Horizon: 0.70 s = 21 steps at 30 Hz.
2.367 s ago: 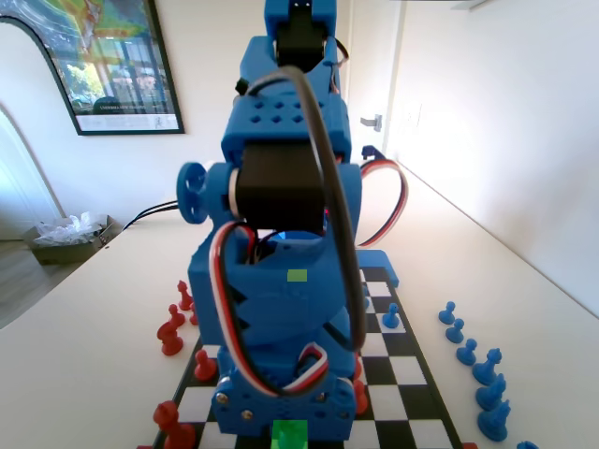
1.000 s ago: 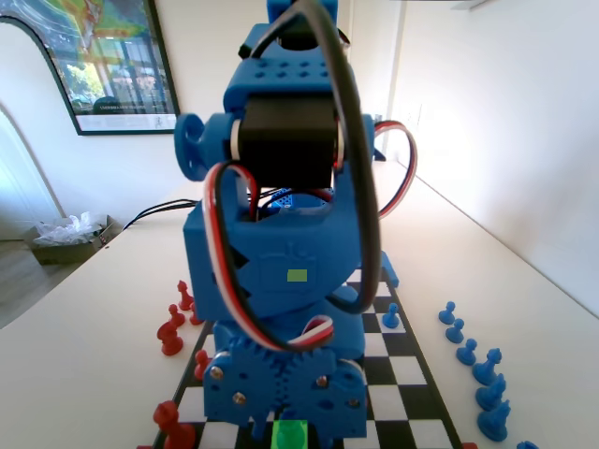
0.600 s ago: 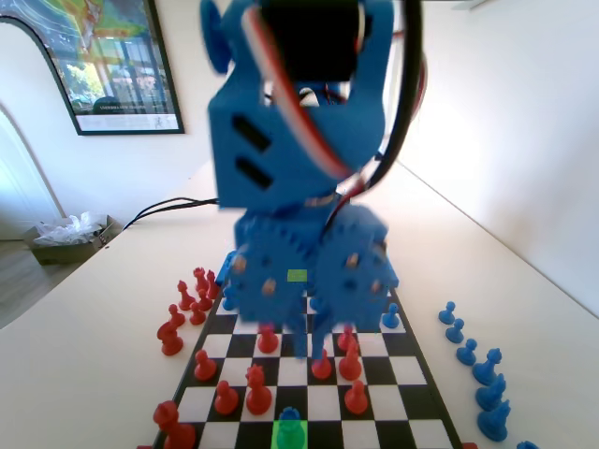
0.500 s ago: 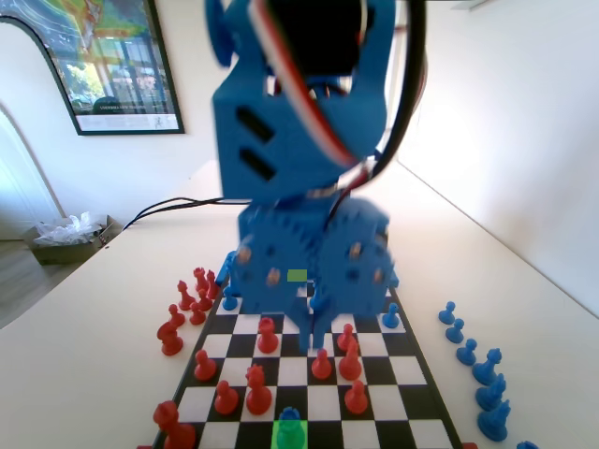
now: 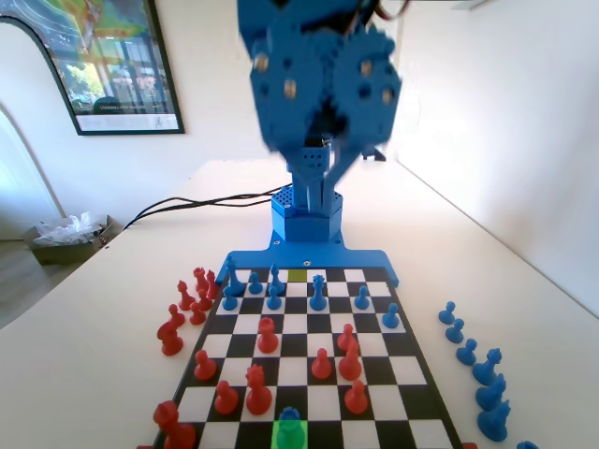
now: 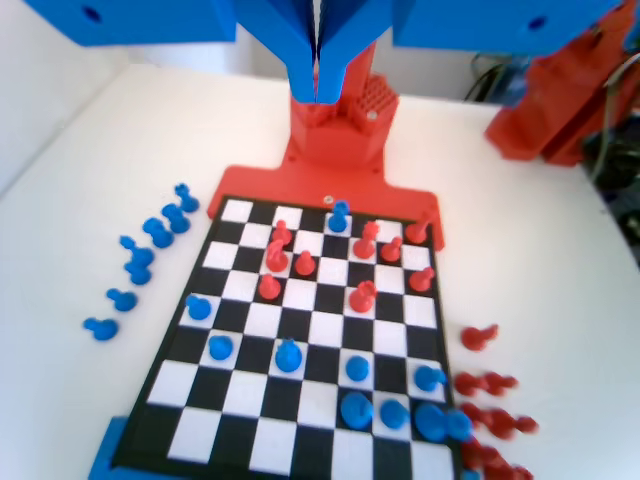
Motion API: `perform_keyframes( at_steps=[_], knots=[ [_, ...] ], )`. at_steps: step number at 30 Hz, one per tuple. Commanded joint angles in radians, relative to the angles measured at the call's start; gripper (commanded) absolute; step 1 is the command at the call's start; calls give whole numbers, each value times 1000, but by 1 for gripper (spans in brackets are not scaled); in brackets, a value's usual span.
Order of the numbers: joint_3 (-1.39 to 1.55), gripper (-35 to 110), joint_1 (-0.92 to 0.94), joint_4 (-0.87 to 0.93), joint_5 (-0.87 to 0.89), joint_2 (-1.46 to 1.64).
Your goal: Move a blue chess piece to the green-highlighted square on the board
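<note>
White tabletop carries the board (image 5: pixel 426 388), where the blue chess piece (image 5: pixel 290 414) already stands on the green-highlighted square (image 5: pixel 289 436) at six o'clock, so the placing looks done, with the gripper (image 6: pixel 318 85) raised high, jaws pressed together, empty.

I count one board (image 5: pixel 325 404) on my feed, with two coloured squares on it: one bright green square (image 5: pixel 290 436) and one duller olive-green square (image 5: pixel 298 275). From the wrist view I make out nine red pieces on the board (image 6: pixel 360 297) and about ten blue pieces on the board (image 6: pixel 288 355), though the nearest few blur together. Beside the board, seven spare blue pieces (image 5: pixel 466 352) show in the fixed view. The spare red pieces (image 5: pixel 171 339) overlap too much; I count at least six.
</note>
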<state>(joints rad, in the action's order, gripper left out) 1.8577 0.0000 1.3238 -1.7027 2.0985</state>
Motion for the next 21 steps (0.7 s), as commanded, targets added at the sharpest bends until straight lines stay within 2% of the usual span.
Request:
perform_keyframes(
  at_steps=[1, 12, 21],
  knots=[
    [46, 1, -18, 69, -26, 227],
    [100, 2, -15, 305, -35, 520],
    [190, 2, -12, 325, -18, 681]
  ],
)
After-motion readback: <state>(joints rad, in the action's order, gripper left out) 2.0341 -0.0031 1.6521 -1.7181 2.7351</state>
